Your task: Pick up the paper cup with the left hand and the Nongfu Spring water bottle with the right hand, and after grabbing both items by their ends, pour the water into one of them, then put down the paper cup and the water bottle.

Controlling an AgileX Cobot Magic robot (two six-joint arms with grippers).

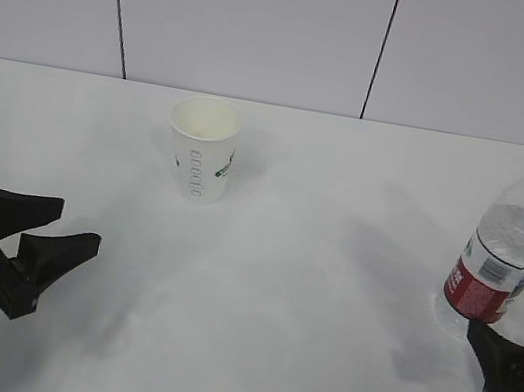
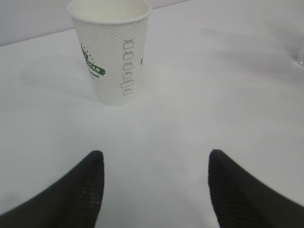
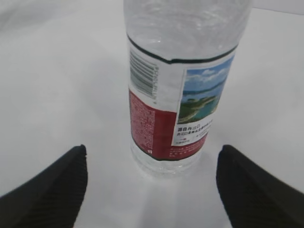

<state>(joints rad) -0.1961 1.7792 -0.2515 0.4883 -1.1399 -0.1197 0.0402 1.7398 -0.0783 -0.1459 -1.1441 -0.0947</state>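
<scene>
The paper cup (image 1: 202, 145) stands upright on the white table, back left of centre, white with green print and a cream inside. My left gripper (image 1: 79, 227) sits low at the left edge, open and empty, well short of the cup. In the left wrist view the cup (image 2: 111, 52) is ahead, left of the line between the open fingers of that gripper (image 2: 155, 153). The Nongfu Spring water bottle (image 1: 506, 249) stands capless at the right with water (image 1: 511, 232) in it. My right gripper (image 1: 511, 326) is open just in front of its base; the bottle (image 3: 183, 95) stands just beyond this gripper (image 3: 152, 148), untouched.
The white table (image 1: 325, 299) runs back to a pale panelled wall (image 1: 272, 25). Nothing else stands on it besides the cup and bottle. Both arms sit near the front edge, one at each side.
</scene>
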